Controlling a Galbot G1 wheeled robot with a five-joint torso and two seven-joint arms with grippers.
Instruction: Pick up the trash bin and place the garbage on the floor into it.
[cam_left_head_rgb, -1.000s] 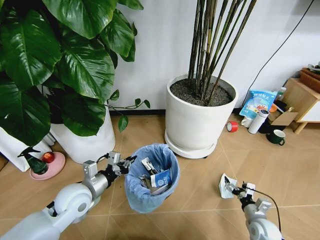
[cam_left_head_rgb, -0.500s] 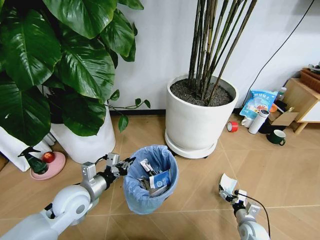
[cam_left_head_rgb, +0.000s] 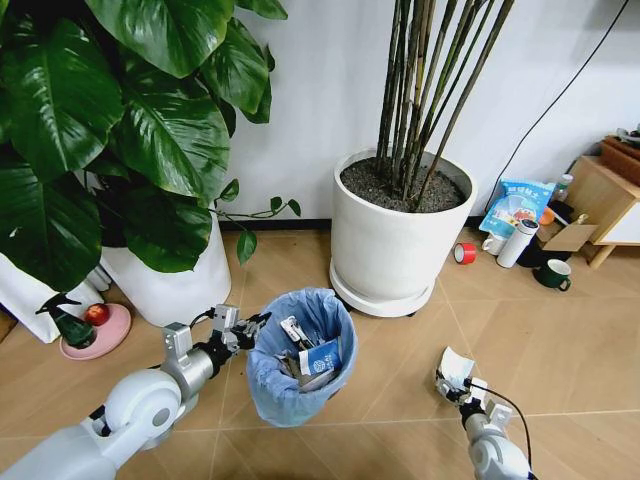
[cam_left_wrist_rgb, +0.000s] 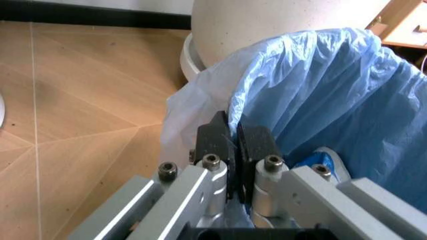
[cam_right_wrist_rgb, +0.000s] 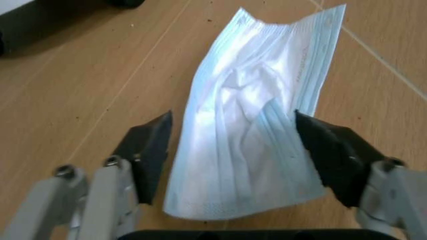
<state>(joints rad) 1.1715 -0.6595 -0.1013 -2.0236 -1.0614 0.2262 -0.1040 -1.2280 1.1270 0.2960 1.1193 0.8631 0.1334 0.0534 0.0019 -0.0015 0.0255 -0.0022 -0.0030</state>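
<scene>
The trash bin, lined with a crinkled light-blue bag, stands on the wood-look floor with several scraps of garbage inside. My left gripper is shut on the bag's rim at the bin's left side. The left wrist view shows that gripper pinching the blue plastic. To the bin's right a pale blue-white flat scrap lies on the floor. My right gripper is open and low over this scrap, with one finger on each side.
A big white pot with tall stems stands right behind the bin, and a leafy plant's pot is at back left. A red tape roll, bottle, mug and wooden furniture crowd the back right. A pink dish sits left.
My right arm has come down over the pale scrap. The left gripper and the bin have stayed put.
</scene>
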